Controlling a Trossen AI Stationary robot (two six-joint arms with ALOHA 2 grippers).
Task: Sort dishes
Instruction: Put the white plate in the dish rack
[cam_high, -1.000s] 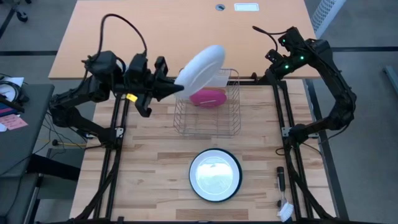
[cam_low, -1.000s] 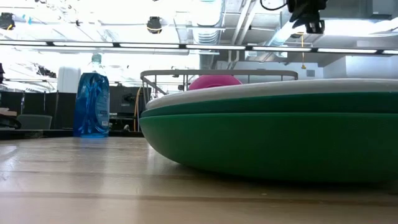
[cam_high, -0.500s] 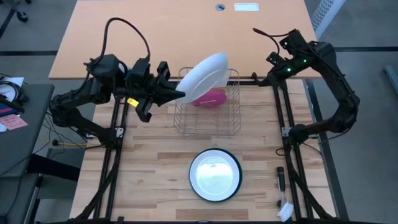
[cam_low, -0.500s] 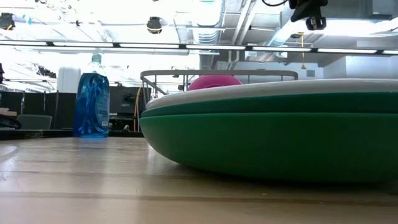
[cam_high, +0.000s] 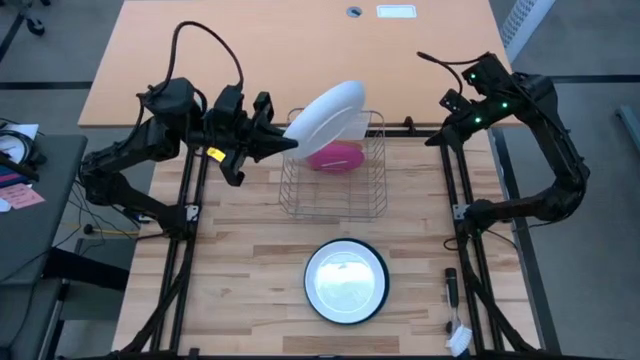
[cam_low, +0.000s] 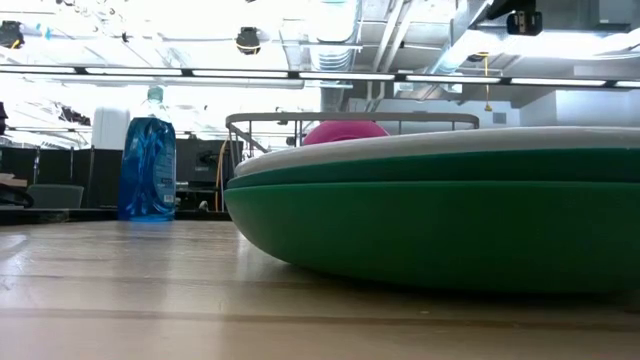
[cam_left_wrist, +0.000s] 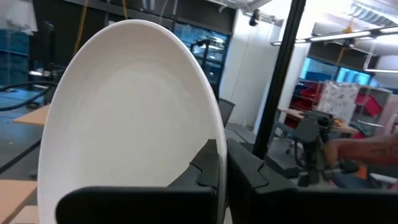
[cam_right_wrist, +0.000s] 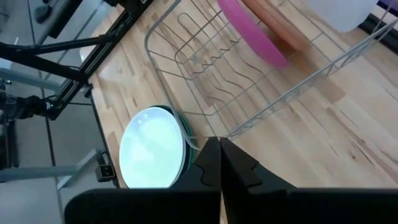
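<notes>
My left gripper (cam_high: 288, 143) is shut on a white plate (cam_high: 326, 113), which it holds tilted over the far left corner of the wire rack (cam_high: 335, 170). A magenta-pink plate (cam_high: 335, 157) stands on edge in the rack, with a salmon-orange plate (cam_right_wrist: 283, 34) behind it. A white plate with a dark rim (cam_high: 346, 281) lies on a dark green plate (cam_low: 430, 230) near the table's front. My right gripper (cam_right_wrist: 219, 144) is shut on nothing, raised by the table's far right. My left gripper pinches the white plate's rim (cam_left_wrist: 211, 134) between its two fingers, one on each face. The fingers come about level from the table's left. The plate stands tilted on edge beyond the fingers, its hollow face (cam_left_wrist: 124, 112) toward the wrist camera, above the rack.
A blue bottle (cam_low: 148, 160) stands far back on the left in the low view. A small dark tool (cam_high: 451, 285) lies by the table's right front. Bare wood lies between the rack and the plate stack.
My left gripper has tipped the white plate more onto its edge over the rack's far left corner, staying shut on it. My right gripper has gone up and toward the table's right edge, away from the rack.
</notes>
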